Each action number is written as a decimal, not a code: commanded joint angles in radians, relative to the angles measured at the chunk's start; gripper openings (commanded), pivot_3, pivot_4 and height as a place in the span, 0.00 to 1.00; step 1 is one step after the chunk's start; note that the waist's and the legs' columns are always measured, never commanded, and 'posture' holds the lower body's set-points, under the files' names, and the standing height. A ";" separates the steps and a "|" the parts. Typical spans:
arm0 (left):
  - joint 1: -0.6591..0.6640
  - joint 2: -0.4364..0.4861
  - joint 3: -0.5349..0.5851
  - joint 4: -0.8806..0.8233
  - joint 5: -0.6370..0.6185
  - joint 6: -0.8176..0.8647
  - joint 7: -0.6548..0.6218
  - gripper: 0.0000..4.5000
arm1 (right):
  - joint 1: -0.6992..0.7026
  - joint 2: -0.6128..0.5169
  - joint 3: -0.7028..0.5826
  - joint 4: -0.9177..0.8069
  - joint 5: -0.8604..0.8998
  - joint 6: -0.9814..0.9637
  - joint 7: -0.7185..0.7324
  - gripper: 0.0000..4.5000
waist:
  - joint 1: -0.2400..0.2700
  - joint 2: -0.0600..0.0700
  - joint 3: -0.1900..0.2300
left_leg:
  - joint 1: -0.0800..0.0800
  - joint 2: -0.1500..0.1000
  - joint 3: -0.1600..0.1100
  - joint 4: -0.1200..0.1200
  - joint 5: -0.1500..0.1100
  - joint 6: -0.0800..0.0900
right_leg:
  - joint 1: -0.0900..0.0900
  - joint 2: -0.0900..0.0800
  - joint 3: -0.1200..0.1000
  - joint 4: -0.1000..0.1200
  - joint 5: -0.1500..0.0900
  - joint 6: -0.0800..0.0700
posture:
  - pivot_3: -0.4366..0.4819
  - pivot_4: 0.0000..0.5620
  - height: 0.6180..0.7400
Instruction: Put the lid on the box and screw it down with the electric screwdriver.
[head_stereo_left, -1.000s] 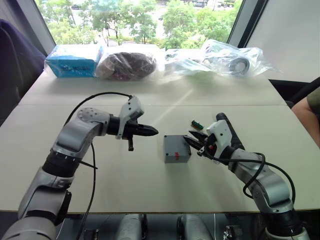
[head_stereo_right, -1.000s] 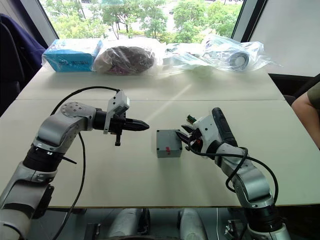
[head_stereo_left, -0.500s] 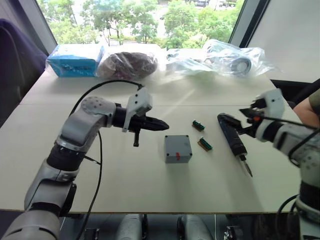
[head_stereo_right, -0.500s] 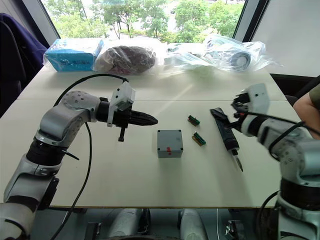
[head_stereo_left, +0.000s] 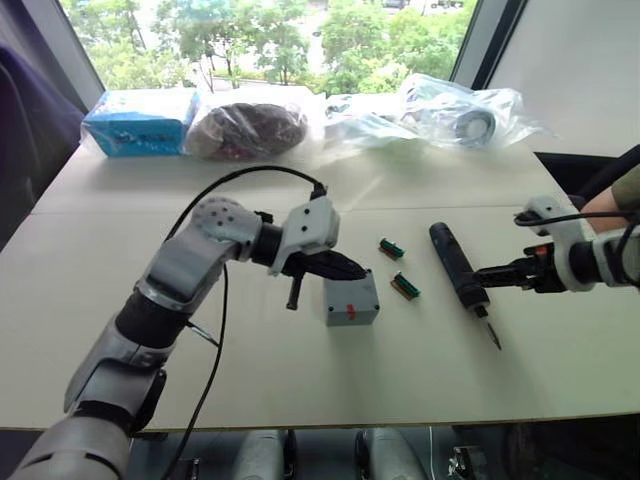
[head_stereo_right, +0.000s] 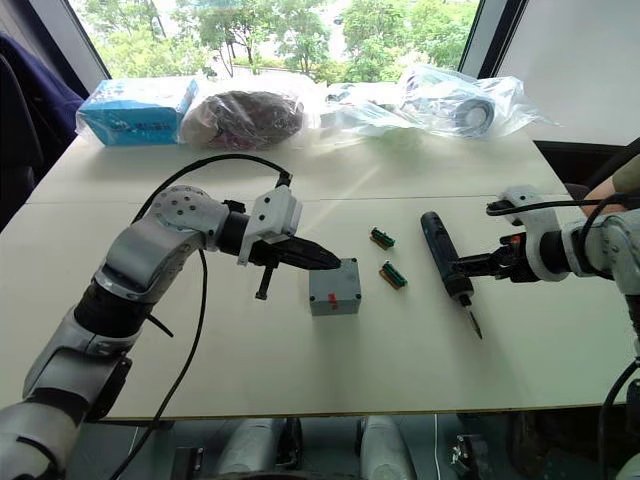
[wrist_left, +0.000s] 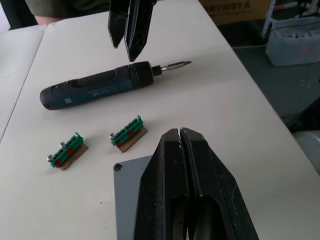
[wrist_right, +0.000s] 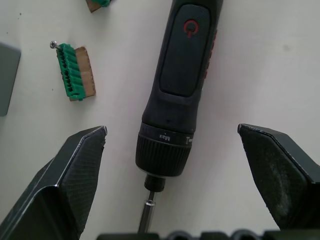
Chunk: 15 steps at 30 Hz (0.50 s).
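Item 1, right gripper (wrist_right: 165, 210): we read its fingers (wrist_right: 75, 175) as spread wide, one on each side of the electric screwdriver's collar and touching nothing.

Item 2, electric screwdriver (head_stereo_left: 457, 268): lies flat on the table (head_stereo_left: 250, 370), bit toward 5 o'clock and butt toward 11; from the box it lies at 3 o'clock, well apart. The power button faces up in the right wrist view.

Item 3, left gripper (head_stereo_left: 352, 270): fingers (wrist_left: 170, 175) pressed together with nothing between them, tips over the box.

Item 4, box (head_stereo_left: 351, 298): mid-table, grey top with a corner screw hole showing, red mark on its near wall. We judge the lid to be seated already, though we cannot see a seam.

Item 5, two green connector parts (head_stereo_left: 404, 285): between box and screwdriver, untouched.

Handling note, our judgement: the step is picking up the screwdriver. We would lower the right gripper so the pads close on the thick body above the collar, not on the bit, centred to stop it rolling, button left reachable. The left tips could steady the lid.
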 joint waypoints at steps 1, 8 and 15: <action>0.014 0.011 0.018 -0.044 -0.005 0.009 0.020 0.00 | -0.098 0.018 0.091 0.100 -0.043 -0.015 0.081 0.98 | 0.001 0.000 0.000 | 0.000 0.000 0.000 0.000 0.000 0.000 | 0.000 0.000 0.000 0.000 0.000 0.000 | 0.48 0.27 1.00; 0.061 0.032 0.034 -0.076 -0.006 0.034 0.071 0.00 | -0.181 0.059 0.252 0.241 -0.151 -0.088 0.187 0.98 | 0.006 0.000 0.000 | 0.000 0.000 0.000 0.001 0.000 0.000 | 0.000 0.000 0.000 0.000 0.000 0.000 | 0.48 0.27 1.00; 0.131 0.043 0.068 -0.159 -0.040 0.101 0.147 0.00 | -0.224 0.129 0.380 0.343 -0.259 -0.171 0.288 0.98 | 0.005 0.000 0.000 | 0.000 0.000 0.000 0.001 0.000 0.000 | -0.001 0.000 0.000 0.001 0.000 0.000 | 0.48 0.27 1.00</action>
